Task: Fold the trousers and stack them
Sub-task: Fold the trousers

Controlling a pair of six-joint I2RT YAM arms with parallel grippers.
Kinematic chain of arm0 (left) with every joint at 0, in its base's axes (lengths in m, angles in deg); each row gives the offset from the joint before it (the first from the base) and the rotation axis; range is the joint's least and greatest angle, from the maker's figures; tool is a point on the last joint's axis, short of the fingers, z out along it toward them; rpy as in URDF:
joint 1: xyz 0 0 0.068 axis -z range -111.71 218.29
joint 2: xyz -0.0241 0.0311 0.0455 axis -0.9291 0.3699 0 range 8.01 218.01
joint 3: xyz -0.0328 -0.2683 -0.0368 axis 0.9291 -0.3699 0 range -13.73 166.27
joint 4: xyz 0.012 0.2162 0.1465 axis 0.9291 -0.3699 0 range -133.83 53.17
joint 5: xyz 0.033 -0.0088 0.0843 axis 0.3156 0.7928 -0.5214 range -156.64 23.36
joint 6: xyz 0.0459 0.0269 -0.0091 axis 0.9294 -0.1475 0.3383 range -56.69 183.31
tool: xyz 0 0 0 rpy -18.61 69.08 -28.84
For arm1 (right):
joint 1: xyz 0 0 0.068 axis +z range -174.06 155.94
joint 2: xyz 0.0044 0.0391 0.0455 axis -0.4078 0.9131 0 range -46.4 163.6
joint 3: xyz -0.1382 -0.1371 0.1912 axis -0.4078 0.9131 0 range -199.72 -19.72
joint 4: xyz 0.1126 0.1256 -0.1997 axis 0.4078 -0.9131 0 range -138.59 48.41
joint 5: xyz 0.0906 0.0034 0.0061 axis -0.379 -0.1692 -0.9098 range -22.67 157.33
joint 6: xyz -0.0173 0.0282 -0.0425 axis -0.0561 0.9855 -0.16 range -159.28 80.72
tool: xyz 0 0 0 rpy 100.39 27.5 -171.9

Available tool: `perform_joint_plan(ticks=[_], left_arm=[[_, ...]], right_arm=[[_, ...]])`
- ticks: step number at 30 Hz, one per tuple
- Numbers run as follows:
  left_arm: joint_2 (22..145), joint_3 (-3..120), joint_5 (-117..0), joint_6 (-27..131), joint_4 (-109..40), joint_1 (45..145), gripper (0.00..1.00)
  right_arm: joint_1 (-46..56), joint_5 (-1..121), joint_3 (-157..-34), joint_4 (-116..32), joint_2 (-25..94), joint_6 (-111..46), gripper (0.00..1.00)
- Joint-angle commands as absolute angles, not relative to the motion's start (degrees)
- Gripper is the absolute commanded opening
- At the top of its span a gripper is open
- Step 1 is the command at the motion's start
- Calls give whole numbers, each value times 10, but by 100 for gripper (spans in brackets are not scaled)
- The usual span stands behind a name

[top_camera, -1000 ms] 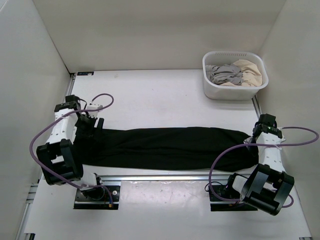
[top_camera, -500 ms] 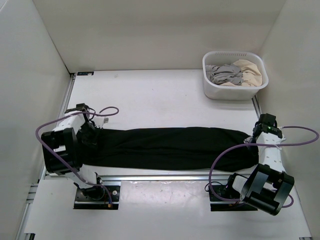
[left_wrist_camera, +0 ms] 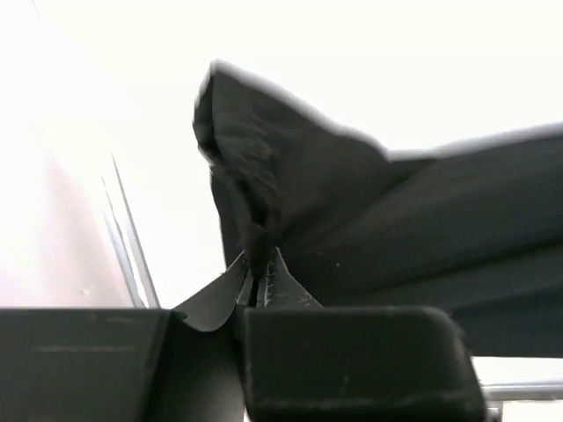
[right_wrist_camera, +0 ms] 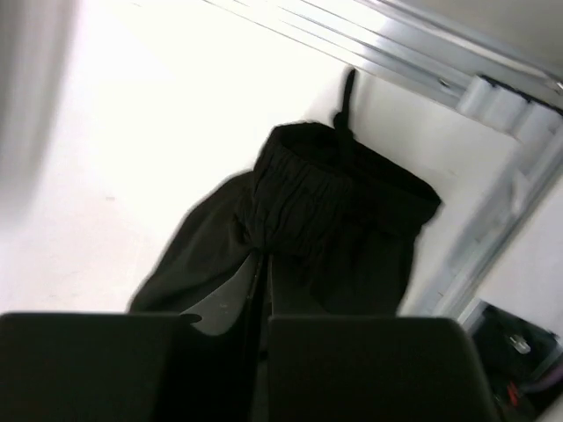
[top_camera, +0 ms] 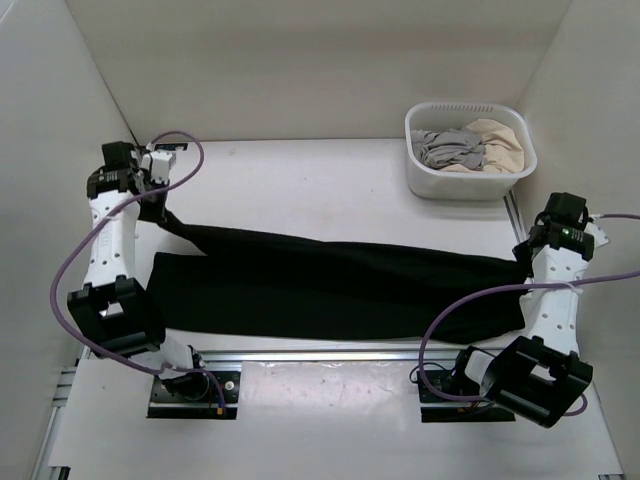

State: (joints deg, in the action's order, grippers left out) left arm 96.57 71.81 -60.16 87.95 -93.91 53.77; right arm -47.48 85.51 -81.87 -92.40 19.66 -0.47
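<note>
Top view: a pair of plain black, soft-fabric long trousers [top_camera: 330,290] lies lengthwise L to R across the white worktop [top_camera: 300,190]. It sits near the front, just behind the long aluminium rail [top_camera: 320,355]. L hand [top_camera: 162,210] is clamped on the trousers' far-left corner & holds it up toward the back-left of the worktop. A taut black strip runs from there down to the rest of the cloth, whose right end is also held up. R hand [top_camera: 524,256] is clamped on the right end of the trousers, near the R edge. A white plastic basket [top_camera: 455,185] sits at the back right, well apart from the trousers, w/ a crumpled grey garment [top_camera: 450,148] & a beige garment [top_camera: 497,140] inside.

L wrist view: L hand [left_wrist_camera: 260,286] has its fingers pinched together on a fold of the trousers [left_wrist_camera: 352,211]. The cloth bunches up above the tips, then stretches off to the right.

R wrist view: R hand [right_wrist_camera: 264,259] has its fingers pressed tight on the trousers' gathered edge [right_wrist_camera: 343,202]. The cloth is bunched just ahead of the tips, w/ a thin black cord [right_wrist_camera: 348,88] sticking out at its far side. A silver metal rail [right_wrist_camera: 387,48] runs beyond.
</note>
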Motion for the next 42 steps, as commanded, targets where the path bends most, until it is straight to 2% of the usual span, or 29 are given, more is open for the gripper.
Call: perform_joint_plan(ticks=[1, 11, 16, 23, 26, 31, 33, 34, 37, 38, 40, 42], left_arm=[[931, 631, -633, 869, -977, 520, 14], [842, 378, -716, 924, -922, 419, 14], [861, 363, -721, 949, -895, 387, 14], [887, 474, -691, 965, -926, 352, 14], [887, 483, -686, 979, -931, 338, 14], [887, 394, -686, 985, -923, 327, 14], [882, 368, -686, 985, -912, 327, 17], [882, 359, -686, 985, -905, 327, 22], [876, 336, -691, 990, -899, 312, 27], [876, 329, -691, 990, -893, 302, 41], [871, 329, -698, 990, -893, 293, 44], [871, 337, -705, 996, -893, 276, 47]], right_arm=[[-485, 891, -793, -977, 175, -9, 0], [-490, 936, -655, -1004, 127, -2, 0], [-490, 955, -677, -1015, 134, 5, 0], [-490, 955, -756, -1049, 135, 5, 0], [-490, 961, -748, -1067, 135, 5, 0], [-490, 941, -672, -1067, 113, 26, 0], [-490, 928, -652, -1062, 113, 36, 0], [-490, 928, -652, -1062, 120, 36, 1], [-515, 928, -658, -1067, 125, 36, 48], [-515, 934, -666, -1075, 125, 36, 77], [-520, 941, -677, -1075, 125, 42, 87], [-520, 927, -702, -1075, 125, 42, 88]])
